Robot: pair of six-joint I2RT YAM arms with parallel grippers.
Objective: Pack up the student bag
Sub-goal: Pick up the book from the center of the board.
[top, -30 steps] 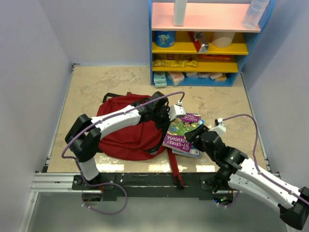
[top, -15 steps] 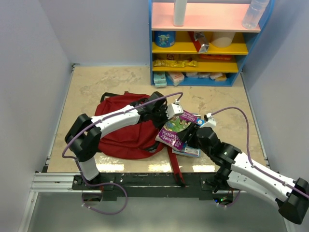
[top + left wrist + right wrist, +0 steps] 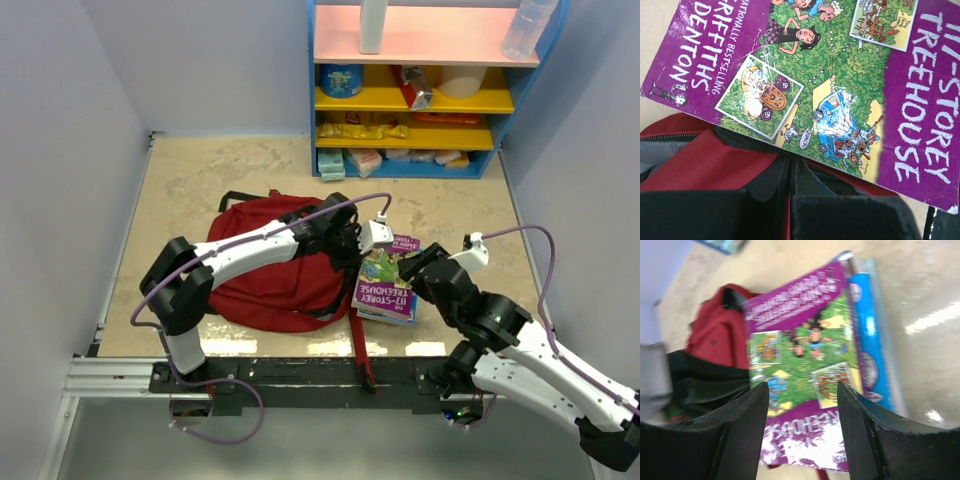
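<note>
student bag (image 3: 262, 285) | left gripper (image 3: 790, 172) clamps its rim; book (image 3: 830, 85) outside — right gripper (image 3: 802, 387) spread above

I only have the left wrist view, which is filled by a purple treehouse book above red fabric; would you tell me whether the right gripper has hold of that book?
Observer: No. In the right wrist view the right gripper is open. Its fingers are spread wide, with the purple book in view between them, and they are not closed on it.
Operator: Thank you. Is anything lying beneath that book?
Observer: Yes. A blue book lies under it, showing along the edge farthest from the student bag.
</note>
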